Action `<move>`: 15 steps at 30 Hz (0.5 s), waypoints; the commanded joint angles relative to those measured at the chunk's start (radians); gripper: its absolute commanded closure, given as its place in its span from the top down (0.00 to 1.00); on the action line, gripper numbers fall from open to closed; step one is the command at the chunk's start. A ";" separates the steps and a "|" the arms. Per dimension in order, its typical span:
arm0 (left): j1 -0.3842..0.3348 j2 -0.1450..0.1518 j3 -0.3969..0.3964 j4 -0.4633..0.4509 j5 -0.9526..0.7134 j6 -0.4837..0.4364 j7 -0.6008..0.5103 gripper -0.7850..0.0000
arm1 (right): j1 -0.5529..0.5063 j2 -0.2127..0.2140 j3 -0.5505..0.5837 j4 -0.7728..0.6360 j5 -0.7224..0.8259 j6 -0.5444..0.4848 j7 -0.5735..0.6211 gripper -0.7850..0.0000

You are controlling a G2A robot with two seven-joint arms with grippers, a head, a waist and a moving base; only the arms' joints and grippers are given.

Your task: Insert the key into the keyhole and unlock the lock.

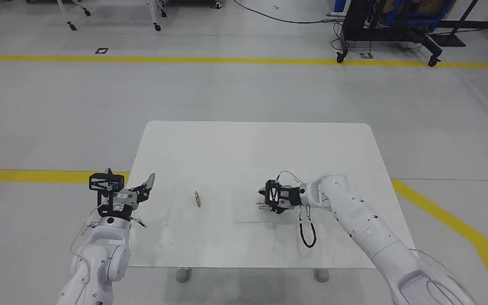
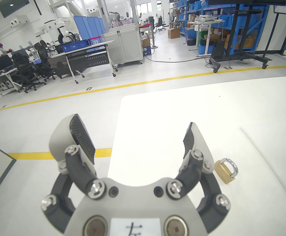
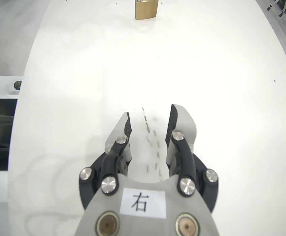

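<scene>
A brass padlock (image 1: 197, 199) with a silver shackle lies on the white table (image 1: 252, 145), left of centre. My left gripper (image 1: 131, 183) hovers open at the table's left edge. In the left wrist view the padlock (image 2: 224, 171) sits just beside one fingertip of the left gripper (image 2: 134, 125), outside the gap. My right gripper (image 1: 265, 197) is right of the padlock, low over the table and closing. Its wrist view shows a thin key (image 3: 145, 118) standing on edge between the fingers of the right gripper (image 3: 150, 111), faint smudges on the table trailing back. The padlock (image 3: 146, 9) lies straight ahead, some way off.
A black cable loop (image 1: 307, 232) hangs from the right forearm above the table's near part. The table's left edge (image 2: 116, 134) runs under the left gripper, with floor and a yellow line (image 1: 46, 176) beyond it.
</scene>
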State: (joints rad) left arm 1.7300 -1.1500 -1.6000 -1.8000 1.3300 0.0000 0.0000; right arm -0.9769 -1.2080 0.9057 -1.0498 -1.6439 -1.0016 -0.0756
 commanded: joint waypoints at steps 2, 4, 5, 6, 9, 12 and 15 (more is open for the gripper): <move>0.000 0.000 0.000 0.000 0.000 0.000 0.000 1.00 | 0.012 -0.007 -0.022 0.005 -0.004 0.008 0.013 0.37; 0.000 0.000 0.000 0.000 0.000 0.000 0.000 1.00 | 0.019 -0.010 -0.029 0.011 0.002 0.018 0.012 0.21; 0.000 0.000 0.000 0.000 0.000 0.000 0.000 1.00 | 0.022 -0.011 -0.033 0.014 0.004 0.019 0.012 0.09; 0.000 0.000 0.000 0.000 0.000 0.000 0.000 1.00 | 0.024 -0.012 -0.036 0.016 0.005 0.020 0.012 0.00; 0.000 0.000 0.000 0.000 0.000 0.000 0.000 1.00 | 0.033 -0.014 -0.050 0.019 -0.003 0.007 0.017 0.00; 0.000 0.000 0.000 0.000 0.000 0.000 0.000 1.00 | 0.038 -0.014 -0.058 0.018 -0.010 -0.001 0.016 0.00; 0.000 0.000 0.000 0.000 0.000 0.000 0.000 1.00 | 0.040 -0.011 -0.058 0.014 -0.015 0.002 0.013 0.00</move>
State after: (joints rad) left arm 1.7300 -1.1500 -1.6000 -1.8000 1.3300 0.0000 0.0000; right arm -0.9374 -1.2198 0.8471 -1.0339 -1.6571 -1.0020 -0.0620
